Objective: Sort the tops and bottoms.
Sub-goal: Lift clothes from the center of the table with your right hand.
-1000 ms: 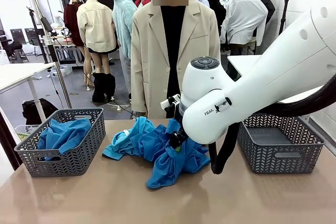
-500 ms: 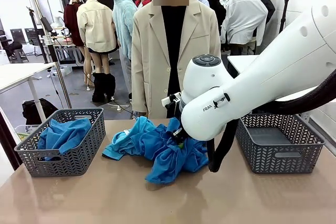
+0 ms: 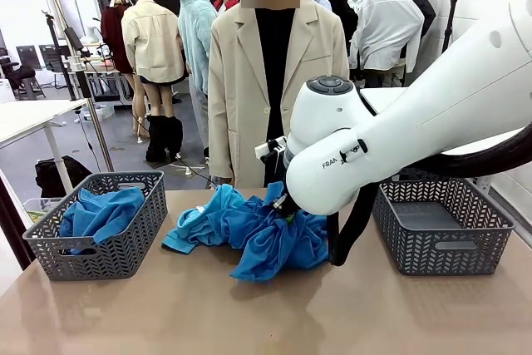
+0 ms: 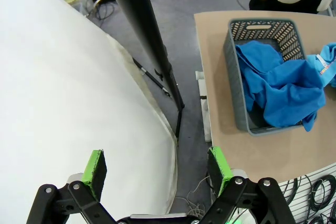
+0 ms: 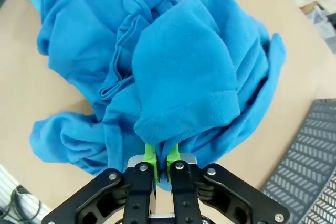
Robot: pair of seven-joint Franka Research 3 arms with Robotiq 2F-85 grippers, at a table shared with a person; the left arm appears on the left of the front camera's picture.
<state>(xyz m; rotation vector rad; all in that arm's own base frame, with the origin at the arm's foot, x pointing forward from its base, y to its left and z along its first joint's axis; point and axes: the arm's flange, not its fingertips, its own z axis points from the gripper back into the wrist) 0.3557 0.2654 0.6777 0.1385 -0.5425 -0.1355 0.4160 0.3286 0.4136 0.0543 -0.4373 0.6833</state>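
Observation:
A heap of royal blue and sky blue tops (image 3: pixel 249 234) lies in the middle of the table. My right gripper (image 5: pixel 161 153) is shut on a fold of a royal blue top (image 5: pixel 184 72), the green pads pinching the hem. From the front that gripper (image 3: pixel 285 208) sits low over the heap's right side, mostly behind the white arm. Another blue top (image 3: pixel 100 212) (image 4: pixel 278 87) fills the left grey basket (image 3: pixel 133 243) (image 4: pixel 233 93). My left gripper (image 4: pixel 157 169) hangs open and empty, off the table's left end beside a white surface. Bottoms are out of view.
An empty grey basket (image 3: pixel 440 251) (image 5: pixel 310 182) stands at the table's right. A person in a beige coat (image 3: pixel 241 81) stands at the far edge behind the heap. Bare tabletop (image 3: pixel 166 305) stretches along the front.
My right gripper has closed on the royal blue top and risen slightly, bunching the cloth up under it. The left arm has not moved.

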